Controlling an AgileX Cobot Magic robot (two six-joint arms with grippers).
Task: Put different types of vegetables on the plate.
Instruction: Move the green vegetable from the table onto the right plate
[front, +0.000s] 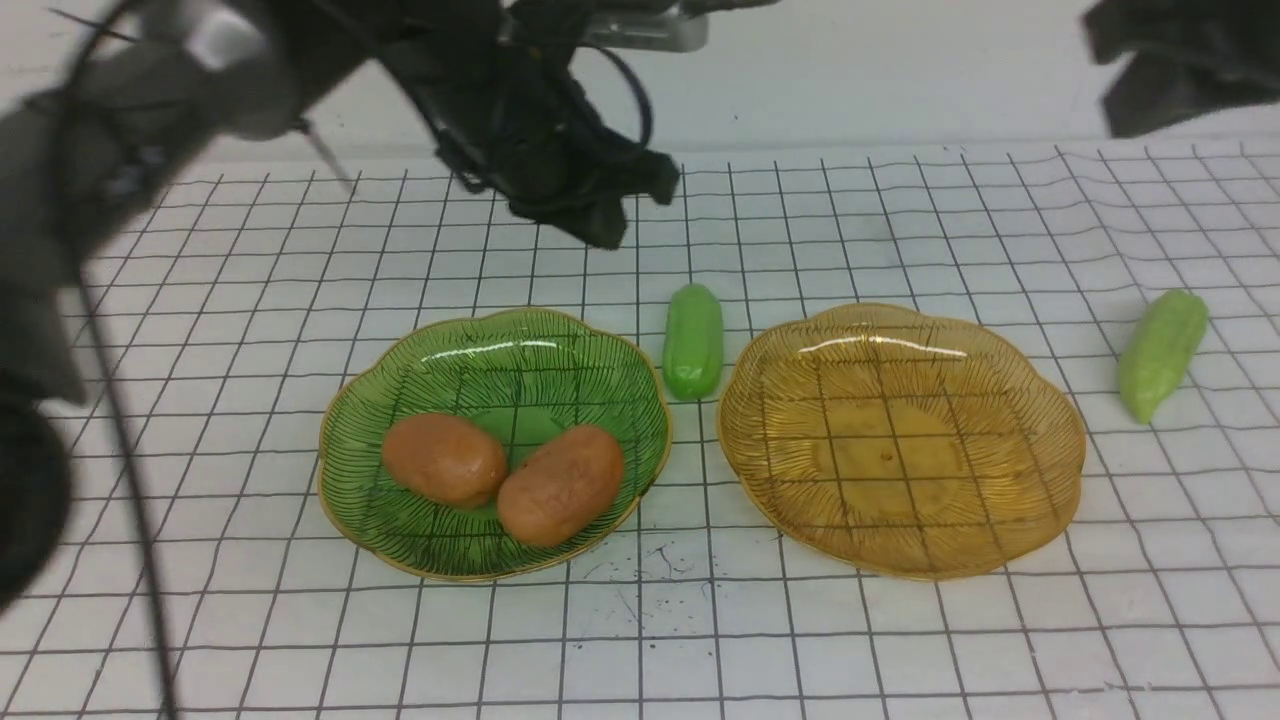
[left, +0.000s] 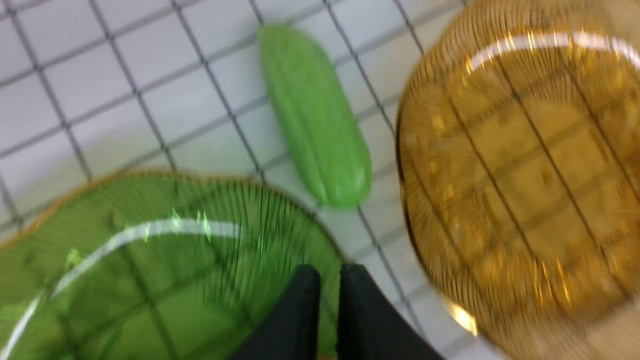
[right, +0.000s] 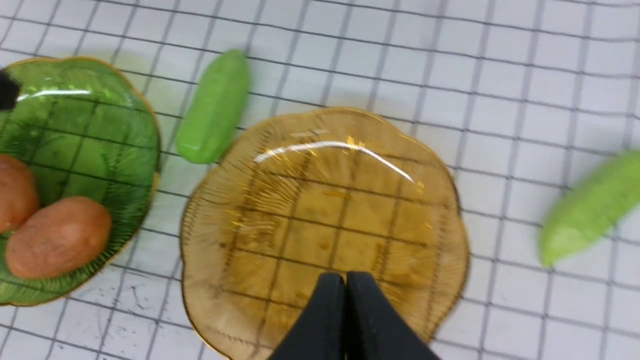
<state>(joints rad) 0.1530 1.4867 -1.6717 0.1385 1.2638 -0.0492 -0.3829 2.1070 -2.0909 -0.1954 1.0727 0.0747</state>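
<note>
Between the scalloped green glass plate (front: 495, 570) and the scalloped amber glass plate (front: 905, 570) lies the blunt-ended green plastic gourd (front: 692, 342), apart from both pincers. I judge that this one is the next to take. Its long axis runs nearly straight away from me, and it sits just beside the gap between the two rims.

My left black gripper (left: 330, 285) is the nearer one; in the front view the gourd lies on the near side of it and a little to its right. Its fingers stand narrow, with a thin slit between the tips, and hold nothing. My right black gripper (right: 345, 285) is closed, tip to tip, also without load, so I would leave it waiting.

For the grasp, I think the left fingers must open wider and turn so that they close across the gourd's narrow width. Two orange-brown oval potatoes (front: 562, 486) already rest on the green plate.
</note>
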